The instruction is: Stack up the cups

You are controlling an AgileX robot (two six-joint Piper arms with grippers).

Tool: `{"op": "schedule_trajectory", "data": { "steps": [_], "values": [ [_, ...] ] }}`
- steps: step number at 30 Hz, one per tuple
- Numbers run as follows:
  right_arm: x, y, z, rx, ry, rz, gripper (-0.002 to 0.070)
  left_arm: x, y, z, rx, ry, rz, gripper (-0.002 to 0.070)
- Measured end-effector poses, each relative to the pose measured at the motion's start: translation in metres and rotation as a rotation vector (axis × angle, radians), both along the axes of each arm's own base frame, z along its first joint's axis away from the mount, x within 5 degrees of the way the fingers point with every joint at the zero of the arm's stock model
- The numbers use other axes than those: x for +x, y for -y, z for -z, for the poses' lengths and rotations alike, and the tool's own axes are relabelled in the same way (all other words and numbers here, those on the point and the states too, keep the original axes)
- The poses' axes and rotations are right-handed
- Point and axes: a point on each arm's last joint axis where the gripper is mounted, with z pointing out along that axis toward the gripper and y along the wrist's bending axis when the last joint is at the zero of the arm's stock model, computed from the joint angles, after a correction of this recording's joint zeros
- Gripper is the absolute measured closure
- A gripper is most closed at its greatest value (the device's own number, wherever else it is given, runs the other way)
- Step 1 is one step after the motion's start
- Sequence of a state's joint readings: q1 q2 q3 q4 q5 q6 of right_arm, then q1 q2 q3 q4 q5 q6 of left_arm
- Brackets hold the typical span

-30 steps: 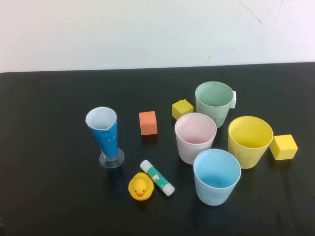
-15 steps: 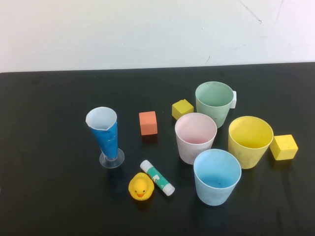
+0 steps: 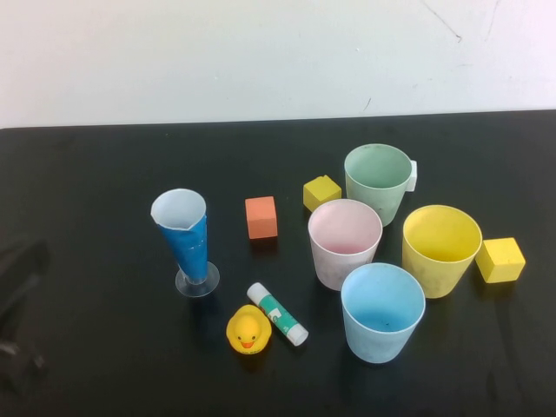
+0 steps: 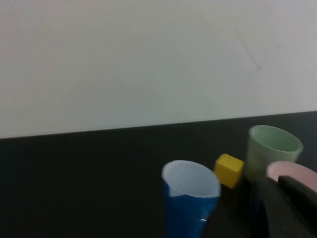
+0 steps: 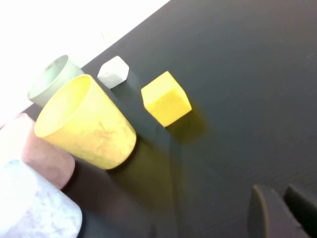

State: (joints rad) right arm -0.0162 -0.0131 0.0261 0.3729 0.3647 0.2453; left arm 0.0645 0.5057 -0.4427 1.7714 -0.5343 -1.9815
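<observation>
Currently all four cups sit unstacked, grouped on surface rt side: yellow cup, blue cup, pink cup, green cup. Left hand, clenched w/ nothing held, is seen at near-left edge; right hand, nearly closed & empty, is held beside the yellow cup. One cup should be gripped by its rim, lifted clear, then lowered centred into a neighbour.

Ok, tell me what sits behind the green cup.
A small white block sits against the far right side of the green cup; the cup hides most of it. Left gripper is shut at the table's near left edge; right gripper hovers near the yellow block.
</observation>
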Motion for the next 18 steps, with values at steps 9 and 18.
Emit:
{"op": "schedule_trajectory", "data": {
  "steps": [9, 18],
  "values": [
    [-0.001, -0.004, 0.0, 0.073, -0.013, -0.021, 0.0612, 0.009, -0.023, -0.004, 0.034, 0.058, -0.262, 0.0677],
    [-0.001, -0.004, 0.0, 0.082, -0.014, -0.023, 0.0612, 0.009, -0.019, -0.004, 0.045, 0.061, -0.227, 0.0677]
  ]
}}
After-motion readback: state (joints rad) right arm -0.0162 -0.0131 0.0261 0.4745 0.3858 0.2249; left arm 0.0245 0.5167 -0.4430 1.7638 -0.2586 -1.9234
